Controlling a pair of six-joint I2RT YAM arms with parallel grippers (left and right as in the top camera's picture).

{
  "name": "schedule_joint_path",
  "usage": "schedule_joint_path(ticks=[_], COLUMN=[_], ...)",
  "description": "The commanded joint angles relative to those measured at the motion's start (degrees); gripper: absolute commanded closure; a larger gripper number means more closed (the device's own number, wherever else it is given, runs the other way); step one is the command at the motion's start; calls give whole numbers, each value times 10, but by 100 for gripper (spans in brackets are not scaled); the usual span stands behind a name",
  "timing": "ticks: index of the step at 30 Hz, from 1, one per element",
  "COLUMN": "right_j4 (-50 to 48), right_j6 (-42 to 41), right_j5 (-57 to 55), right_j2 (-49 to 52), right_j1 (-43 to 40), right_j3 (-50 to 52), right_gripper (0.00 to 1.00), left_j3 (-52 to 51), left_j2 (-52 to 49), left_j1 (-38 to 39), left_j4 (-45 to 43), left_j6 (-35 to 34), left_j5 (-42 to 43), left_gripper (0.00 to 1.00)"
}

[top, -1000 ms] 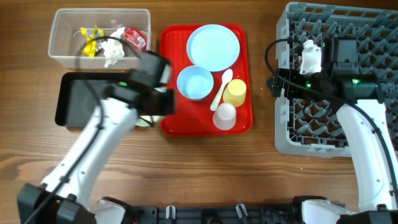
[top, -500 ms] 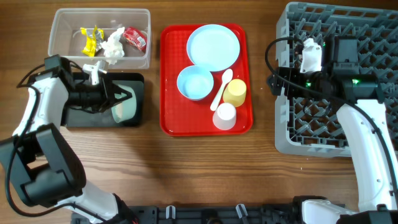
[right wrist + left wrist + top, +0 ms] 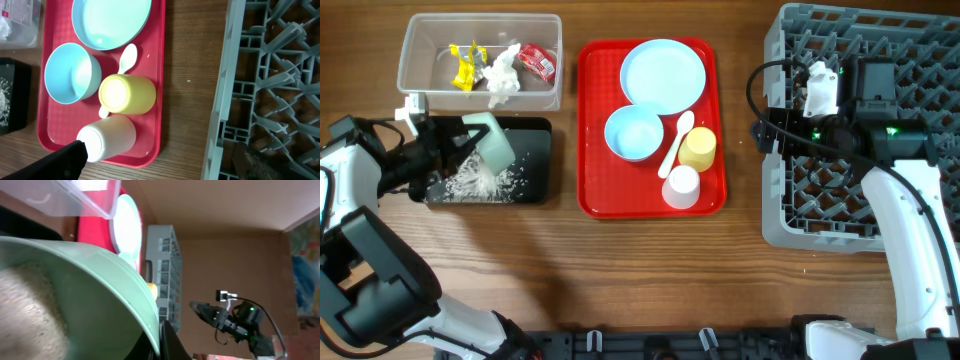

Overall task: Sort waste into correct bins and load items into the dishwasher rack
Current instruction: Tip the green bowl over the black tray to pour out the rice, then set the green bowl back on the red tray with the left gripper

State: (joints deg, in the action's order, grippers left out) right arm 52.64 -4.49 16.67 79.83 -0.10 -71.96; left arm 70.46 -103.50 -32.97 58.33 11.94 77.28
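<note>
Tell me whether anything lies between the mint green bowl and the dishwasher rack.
Yes. Between the mint green bowl, held by the left gripper over the black tray, and the dishwasher rack lies the red tray with plate, blue bowl, spoon, yellow cup and white cup. The right arm also hangs over the rack's left part.

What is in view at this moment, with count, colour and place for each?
clear tub: 1, clear, table's top left
yellow wrappers: a few, in tub
red/silver wrapper: 1, in tub
napkin: 1, white, in tub
black tray: 1, below tub
rice: loose white grains, in black tray
mint green bowl: 1, tilted over black tray
red tray: 1, centre
plate: 1, pale blue, on red tray
pale blue bowl: 1, on red tray
spoon: 1, white, on red tray
yellow cup: 1, on red tray
whitish cup: 1, on red tray
rack: 1, grey, right
left gripper: holding mint green bowl
right gripper: open, at rack's left edge
</note>
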Motion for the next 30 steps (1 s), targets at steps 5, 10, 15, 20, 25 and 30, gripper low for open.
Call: schedule_joint_path(ticks=[5, 10, 15, 20, 25, 30], right_j4=[-2, -2, -1, -1, -2, -1], right_j6=[3, 15, 15, 14, 14, 10], right_j5=[-5, -5, -5, -5, -5, -5], right_j2=[6, 6, 6, 6, 6, 6], right_j1=[-2, -2, -2, -2, -2, -2], right_j3=[5, 5, 5, 5, 5, 5], right_gripper=[4, 4, 4, 4, 4, 4], left_j3=[8, 8, 8, 8, 8, 9], left_j2=[0, 0, 0, 0, 22, 143], left_j1=[-3, -3, -3, -3, 24, 256], left_j4=[-12, -13, -13, -19, -23, -97], left_j6=[9, -4, -4, -3, 14, 9], left_j5=[131, 131, 131, 130, 118, -184], left_gripper=[96, 96, 96, 96, 96, 96])
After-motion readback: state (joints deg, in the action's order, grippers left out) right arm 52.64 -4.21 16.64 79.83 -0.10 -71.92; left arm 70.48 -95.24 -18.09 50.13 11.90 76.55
